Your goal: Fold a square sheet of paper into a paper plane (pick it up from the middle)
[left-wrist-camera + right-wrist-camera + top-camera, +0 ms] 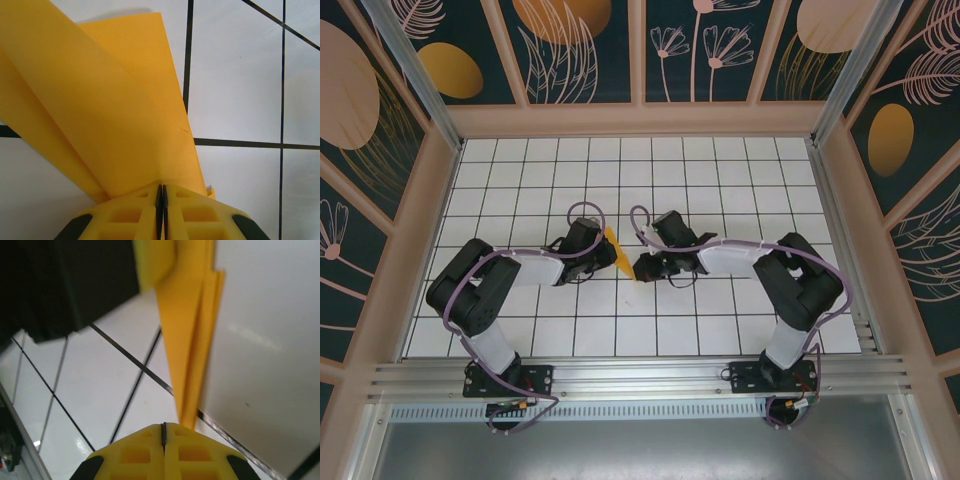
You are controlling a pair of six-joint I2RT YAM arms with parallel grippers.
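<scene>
While aloft, one paper plane (612, 247)

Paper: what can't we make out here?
- Top view: paper mostly hidden between left hand and right hand; creases too small.
- Left wrist: paper cut off left and top; gripped edge inside left hand.
- Right wrist: blurred; far end behind dark arm; unclear whether right hand grips it.

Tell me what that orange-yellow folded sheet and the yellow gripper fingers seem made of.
The folded sheet looks like thin matte paper: sharp creases, layered edges. The yellow fingers look like rigid matte plastic, probably moulded or printed, given their recessed pockets.
</scene>
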